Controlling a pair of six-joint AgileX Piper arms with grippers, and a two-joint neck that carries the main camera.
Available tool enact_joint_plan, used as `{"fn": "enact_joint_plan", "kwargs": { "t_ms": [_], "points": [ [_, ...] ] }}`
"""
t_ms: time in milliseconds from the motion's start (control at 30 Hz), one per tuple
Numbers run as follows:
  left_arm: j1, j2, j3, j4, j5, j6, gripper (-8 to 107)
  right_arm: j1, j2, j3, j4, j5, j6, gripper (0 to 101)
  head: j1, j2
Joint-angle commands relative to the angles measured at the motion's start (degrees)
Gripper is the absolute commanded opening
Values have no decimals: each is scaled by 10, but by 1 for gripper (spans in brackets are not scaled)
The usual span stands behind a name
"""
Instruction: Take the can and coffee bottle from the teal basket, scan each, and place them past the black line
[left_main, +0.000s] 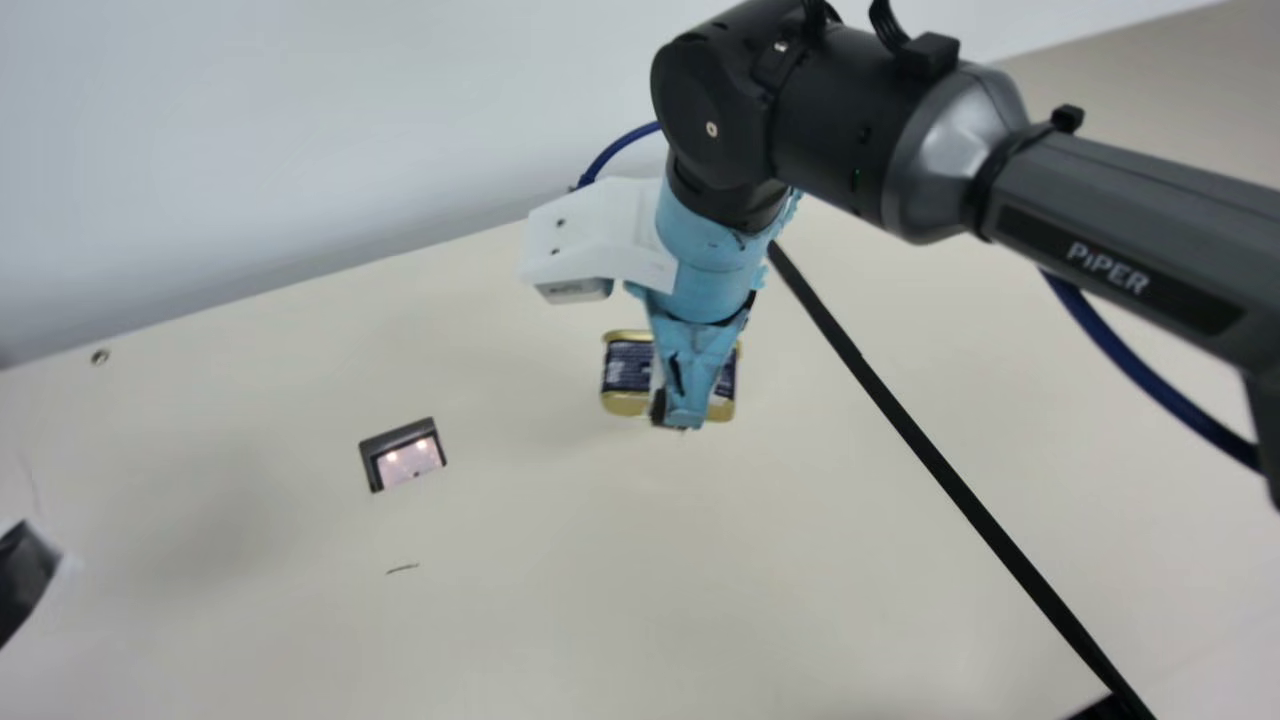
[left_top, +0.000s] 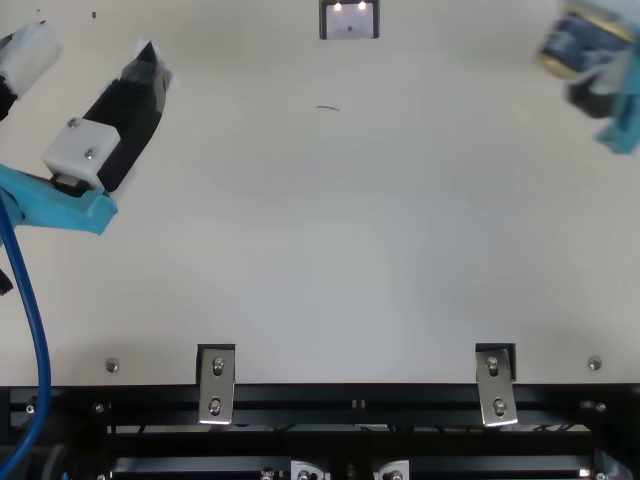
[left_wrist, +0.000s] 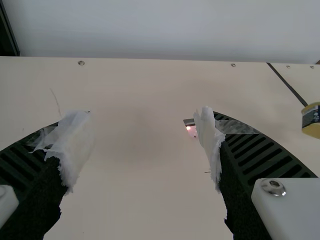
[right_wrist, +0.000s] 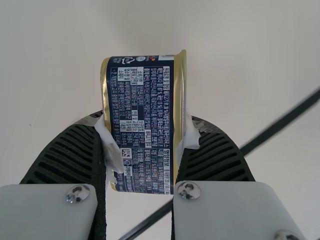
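My right gripper (left_main: 680, 412) holds the navy-and-gold can (left_main: 626, 372) above the table, left of the black line (left_main: 905, 440) in the main view. In the right wrist view, the fingers of my right gripper (right_wrist: 146, 123) press the gold rims of the can (right_wrist: 142, 107), its printed side facing the camera. The top view has my left gripper (left_top: 93, 47) at the left, spread open. Between the taped tips of my left gripper (left_wrist: 144, 117) there is bare table and part of the small scanner behind. A small dark-framed scanner (left_main: 405, 456) with two lights lies left of the can.
The cream table (left_main: 560, 600) meets a pale wall (left_main: 250, 120) at the back. Metal brackets (left_top: 216, 385) and a black rail (left_top: 330, 396) run along the near edge in the top view. A blue cable (left_main: 1130, 365) hangs under my right arm.
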Motion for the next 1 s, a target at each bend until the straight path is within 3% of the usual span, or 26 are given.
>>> {"fn": "enact_joint_plan", "kwargs": {
  "t_ms": [0, 267, 600, 767, 967],
  "points": [
    [0, 0, 0, 0, 0, 0, 90, -47, -29, 39, -12, -6, 42, 0, -13, -37],
    [0, 0, 0, 0, 0, 0, 90, -174, -98, 122, -56, -31, 133, 0, -14, -53],
    [0, 0, 0, 0, 0, 0, 90, -330, -133, 207, -100, -57, 179, 0, -14, -53],
    [0, 0, 0, 0, 0, 0, 90, -411, -140, 239, -82, -91, 180, 0, -14, -53],
    [0, 0, 0, 0, 0, 0, 90, -503, -148, 276, -43, -159, 176, 0, -14, -53]
  ]
}}
